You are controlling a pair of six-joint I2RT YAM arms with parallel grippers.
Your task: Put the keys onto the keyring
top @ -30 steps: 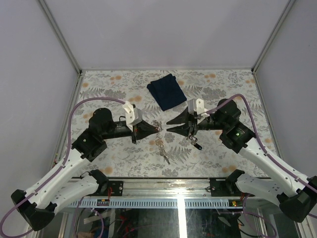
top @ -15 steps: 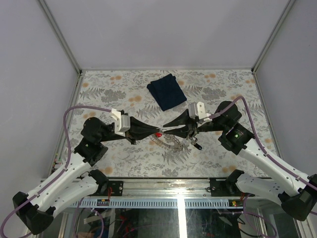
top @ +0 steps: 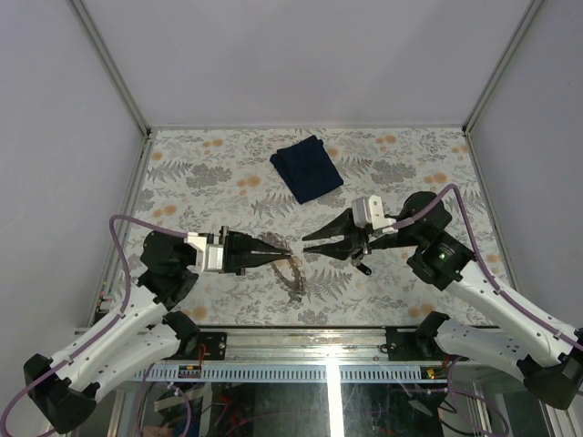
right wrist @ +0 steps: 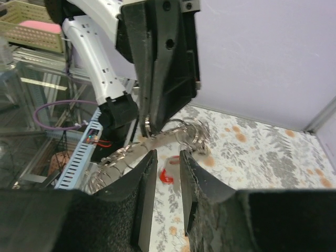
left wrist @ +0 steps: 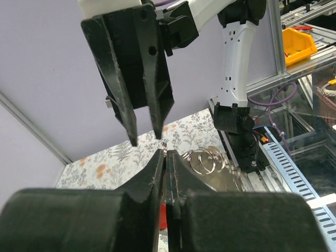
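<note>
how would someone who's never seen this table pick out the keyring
Above the floral table, look near the middle, where the left hand and right hand face tip to tip. The keyring trails from the left hand's pinched tips toward the near edge. It's the only silvery, finely linked loop; the dark blue cloth behind is folded fabric.
</note>
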